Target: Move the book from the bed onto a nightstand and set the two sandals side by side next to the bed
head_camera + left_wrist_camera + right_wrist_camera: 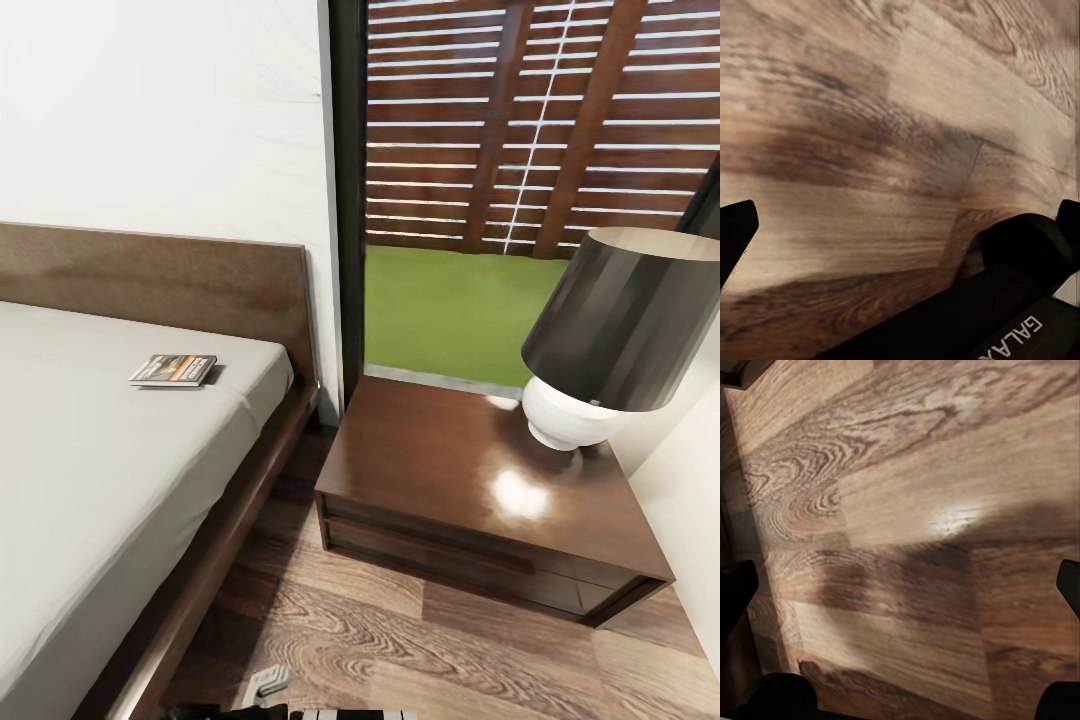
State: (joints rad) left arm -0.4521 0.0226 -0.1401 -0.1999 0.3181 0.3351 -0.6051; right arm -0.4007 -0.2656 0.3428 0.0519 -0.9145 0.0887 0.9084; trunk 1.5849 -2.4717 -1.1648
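- Head view: the book [173, 370] lies flat on the bed [90, 470], left of centre in the frame, near the headboard and the mattress's right edge. The nightstand [480, 500] stands just beside the bed, right of centre, its glossy top bare apart from a lamp [615, 335] with a dark shade at its far right corner. A window behind shows lawn and a slatted fence. The wood floor [400, 640] fills the lower frame; bits of the robot show at the bottom edge.
- Left wrist view: the left gripper [900, 225] hangs over bare floor planks; dark finger tips sit at the frame's left and right edges, so the jaws stand apart and hold nothing. A dark robot part crosses the lower right.
- Right wrist view: the right gripper [904, 585] likewise faces floor planks, jaws apart and empty.
- Progress, as judged: the book is not yet moved; the sandals' placement cannot be judged from here. Both steps appear outstanding.
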